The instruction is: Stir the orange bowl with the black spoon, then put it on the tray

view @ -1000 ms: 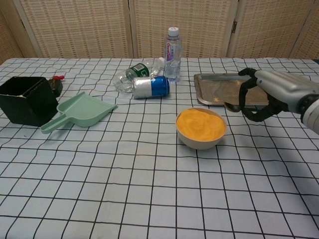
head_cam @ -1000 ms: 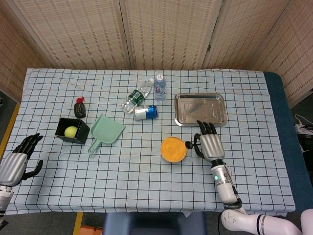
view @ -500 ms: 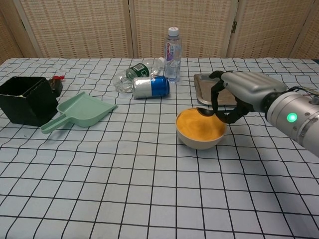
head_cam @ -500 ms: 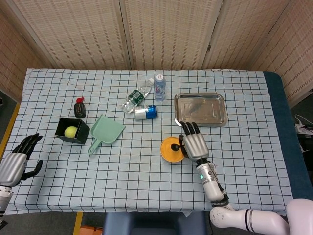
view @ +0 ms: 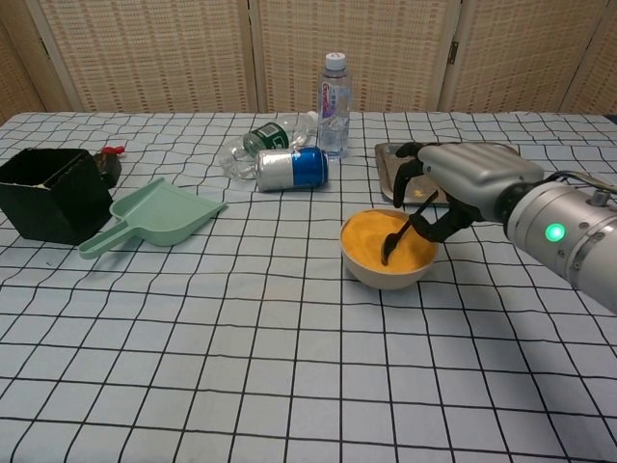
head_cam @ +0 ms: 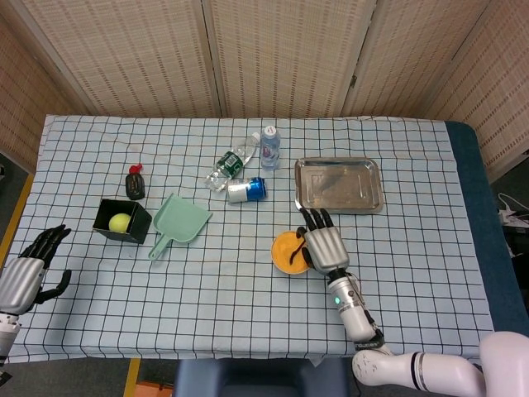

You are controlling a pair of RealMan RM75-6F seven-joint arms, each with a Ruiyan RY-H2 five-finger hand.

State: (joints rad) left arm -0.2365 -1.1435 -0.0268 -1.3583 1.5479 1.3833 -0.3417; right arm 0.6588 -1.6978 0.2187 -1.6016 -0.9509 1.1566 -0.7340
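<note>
Spoon (view: 398,238) dips into orange bowl (view: 388,249), held by right hand (view: 453,188).

No lettering comes through clearly enough to read here. The upright water bottle (view: 334,104) wears a label with pink and blue print, too small to make out. The blue can (view: 291,168) on its side and the green-labelled bottle (view: 265,139) lying beside it show only blurred marks.
</note>
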